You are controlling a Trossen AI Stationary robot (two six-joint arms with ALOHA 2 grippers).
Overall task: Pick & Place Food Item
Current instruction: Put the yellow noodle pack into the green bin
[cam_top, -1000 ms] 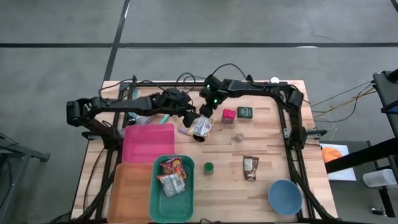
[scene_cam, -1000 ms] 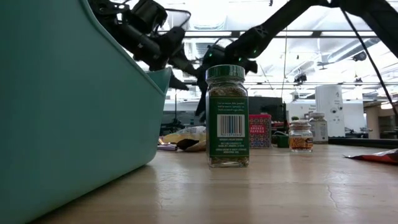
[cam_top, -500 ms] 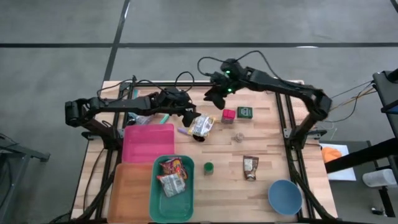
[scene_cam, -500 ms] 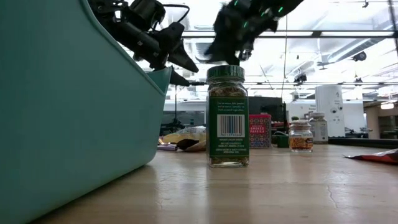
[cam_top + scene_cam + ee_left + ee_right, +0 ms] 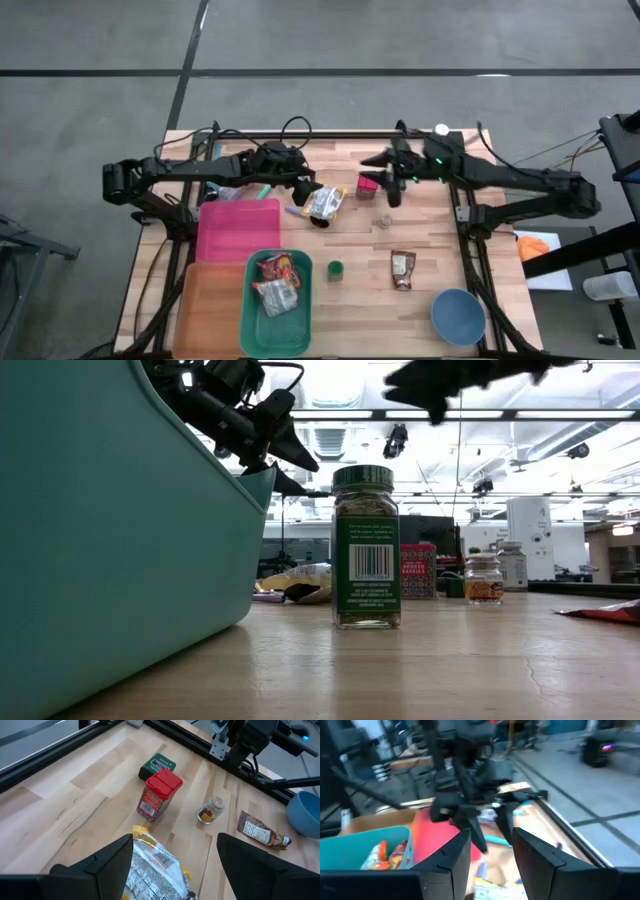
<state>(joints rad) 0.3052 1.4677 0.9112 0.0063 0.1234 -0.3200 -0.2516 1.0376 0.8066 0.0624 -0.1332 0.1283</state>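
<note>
Overhead, left gripper (image 5: 318,190) spread open over crinkled yellow-silver snack packet (image 5: 324,203); right gripper (image 5: 372,160) part-open, empty, raised.

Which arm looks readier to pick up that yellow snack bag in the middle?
Left. The left gripper hangs open directly over the yellow snack bag, while the right gripper is off beyond the red spice jar.

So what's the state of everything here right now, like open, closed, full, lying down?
Left gripper: open, over the yellow snack bag.
Right gripper: raised above the table, holding nothing.
Teal tray: holds two snack packets.
Pink tray: empty.
Orange tray: empty.
Blue bowl: empty.
Green-lidded spice jar: upright, capped.
Red spice tin: upright, lid shut.
Brown packet: lying flat.
</note>
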